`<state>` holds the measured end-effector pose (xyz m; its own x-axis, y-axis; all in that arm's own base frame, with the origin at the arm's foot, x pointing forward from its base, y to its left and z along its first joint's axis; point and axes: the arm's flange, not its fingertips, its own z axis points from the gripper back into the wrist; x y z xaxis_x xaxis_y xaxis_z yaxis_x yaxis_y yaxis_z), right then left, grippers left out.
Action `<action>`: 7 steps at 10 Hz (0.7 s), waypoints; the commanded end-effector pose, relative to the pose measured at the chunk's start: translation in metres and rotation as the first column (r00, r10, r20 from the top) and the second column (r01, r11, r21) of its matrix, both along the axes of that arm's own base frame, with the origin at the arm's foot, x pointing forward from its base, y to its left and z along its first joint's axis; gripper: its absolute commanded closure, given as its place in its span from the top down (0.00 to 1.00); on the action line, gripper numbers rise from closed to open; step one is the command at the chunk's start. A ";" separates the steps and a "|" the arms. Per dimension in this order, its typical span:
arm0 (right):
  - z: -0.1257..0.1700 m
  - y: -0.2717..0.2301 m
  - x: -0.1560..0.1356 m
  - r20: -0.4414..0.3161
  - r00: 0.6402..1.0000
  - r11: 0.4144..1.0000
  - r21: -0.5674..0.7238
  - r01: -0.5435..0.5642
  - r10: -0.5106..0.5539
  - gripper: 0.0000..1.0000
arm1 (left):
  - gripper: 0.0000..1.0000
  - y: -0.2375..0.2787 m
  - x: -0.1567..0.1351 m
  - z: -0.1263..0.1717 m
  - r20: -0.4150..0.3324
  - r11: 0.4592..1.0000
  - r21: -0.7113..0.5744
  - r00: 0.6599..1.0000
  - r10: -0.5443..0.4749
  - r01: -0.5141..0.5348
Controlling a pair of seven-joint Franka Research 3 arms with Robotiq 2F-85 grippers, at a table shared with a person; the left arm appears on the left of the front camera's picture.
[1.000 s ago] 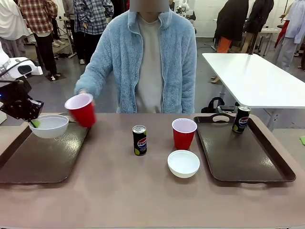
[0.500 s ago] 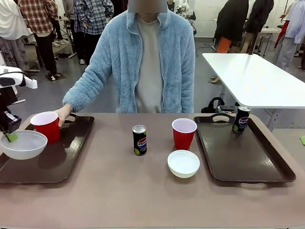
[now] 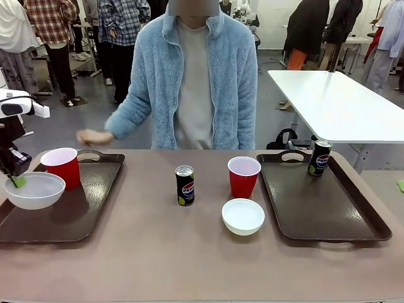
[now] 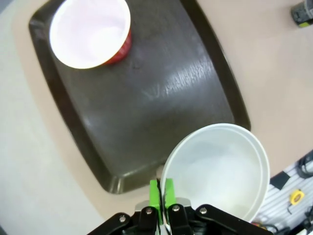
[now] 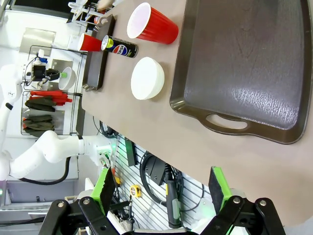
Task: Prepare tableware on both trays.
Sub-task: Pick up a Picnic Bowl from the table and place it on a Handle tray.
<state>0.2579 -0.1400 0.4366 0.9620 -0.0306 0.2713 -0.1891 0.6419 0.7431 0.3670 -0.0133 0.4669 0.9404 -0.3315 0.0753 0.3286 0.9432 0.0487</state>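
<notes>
Brown left tray (image 3: 82, 211) holds red cup (image 3: 62, 166); left hand (image 4: 162, 185) pinches bowl's (image 3: 35, 190) rim.

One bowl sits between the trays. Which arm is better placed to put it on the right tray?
Right: the right claw, open, faces that tray and bowl; the left claw grips the other bowl.

On the bench (image 3: 164, 259), the left tray (image 3: 69, 221) carries the left cup (image 3: 62, 166) at its far end, with the left bowl (image 3: 35, 190) over its left rim (contact unclear). Mid-bench stand the middle can (image 3: 184, 185), the middle cup (image 3: 243, 176) to its right and the middle bowl (image 3: 243, 216) before that cup. The right tray (image 3: 328, 214) bears the right can (image 3: 319, 158) at its far end.
</notes>
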 end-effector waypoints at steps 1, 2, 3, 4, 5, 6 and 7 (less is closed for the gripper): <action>0.000 -0.001 0.002 0.022 1.000 1.000 0.026 -0.008 0.007 1.00 | 0.00 -0.010 0.010 -0.015 0.058 0.997 -0.061 0.997 0.047 -0.043; 0.000 -0.001 0.002 0.022 1.000 1.000 0.026 -0.008 0.007 1.00 | 0.00 -0.013 0.010 -0.031 0.094 0.996 -0.081 0.994 0.051 -0.043; 0.000 -0.001 0.002 0.022 1.000 1.000 0.026 -0.008 0.007 1.00 | 0.00 -0.009 0.007 -0.041 0.109 0.993 -0.105 0.992 0.070 -0.059; 0.000 -0.001 0.002 0.022 1.000 1.000 0.026 -0.008 0.007 1.00 | 0.00 -0.004 0.008 -0.051 0.123 0.988 -0.127 0.987 0.107 -0.091; 0.000 -0.001 0.002 0.022 1.000 1.000 0.026 -0.008 0.007 1.00 | 0.00 0.004 0.008 -0.060 0.129 0.979 -0.161 0.981 0.143 -0.121; 0.000 -0.001 0.002 0.022 1.000 1.000 0.026 -0.008 0.007 1.00 | 0.00 0.011 0.007 -0.068 0.142 0.971 -0.184 0.973 0.182 -0.155; 0.000 -0.001 0.002 0.022 1.000 1.000 0.026 -0.008 0.007 1.00 | 0.00 0.011 0.002 -0.069 0.208 0.960 -0.262 0.966 0.154 -0.097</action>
<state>0.2579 -0.1399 0.4366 0.9620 -0.0305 0.2713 -0.1892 0.6420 0.7430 0.3934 -0.0020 0.4180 0.9494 -0.1528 0.2745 0.1801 0.9806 -0.0770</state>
